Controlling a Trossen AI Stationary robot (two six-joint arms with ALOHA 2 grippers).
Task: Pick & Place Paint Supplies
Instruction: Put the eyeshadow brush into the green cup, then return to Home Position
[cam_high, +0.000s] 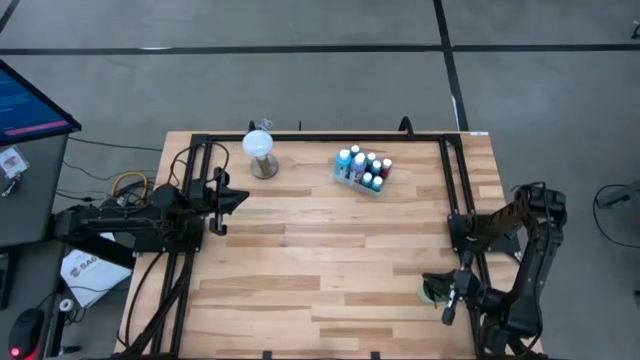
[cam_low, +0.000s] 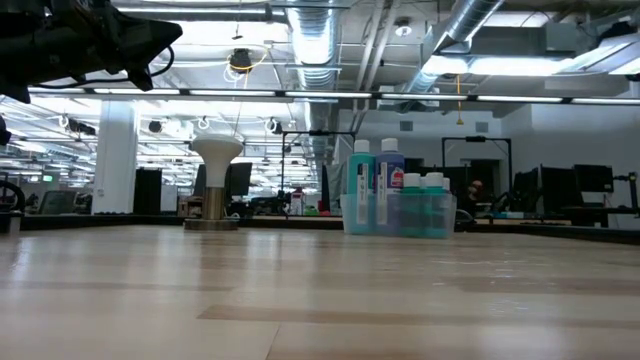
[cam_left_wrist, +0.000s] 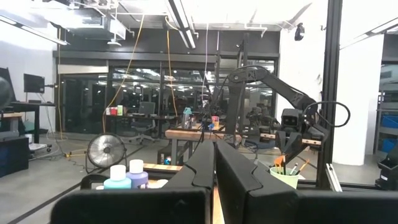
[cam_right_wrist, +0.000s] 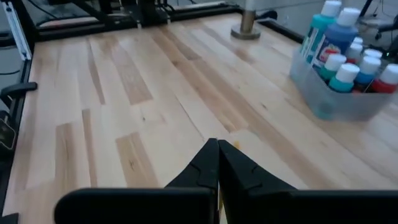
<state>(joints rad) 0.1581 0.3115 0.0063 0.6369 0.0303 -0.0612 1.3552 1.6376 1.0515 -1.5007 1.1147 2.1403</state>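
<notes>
Several white-capped paint bottles (cam_high: 362, 170), blue, teal and red, stand in a clear tray at the table's far middle; they also show in the low view (cam_low: 398, 200) and the right wrist view (cam_right_wrist: 345, 68). A green cup (cam_high: 428, 291) holding brushes (cam_left_wrist: 285, 168) stands near the right front. My right gripper (cam_high: 447, 291) is just above the cup, shut on a thin paintbrush. My left gripper (cam_high: 238, 200) is shut and empty, held above the table's left side. My right gripper pinches a thin paintbrush between its two fingers. Only a yellowish sliver of it (cam_right_wrist: 219, 194) shows between them, and an orange tip (cam_right_wrist: 231, 146) shows just past their free ends. The brush lies along the fingers; the gripper hides the rest.
A white globe on a round base (cam_high: 260, 152) stands at the far left-middle of the table. A black frame (cam_high: 455, 190) runs along the table's sides and far edge. Bare wood (cam_high: 330, 260) lies between the two arms.
</notes>
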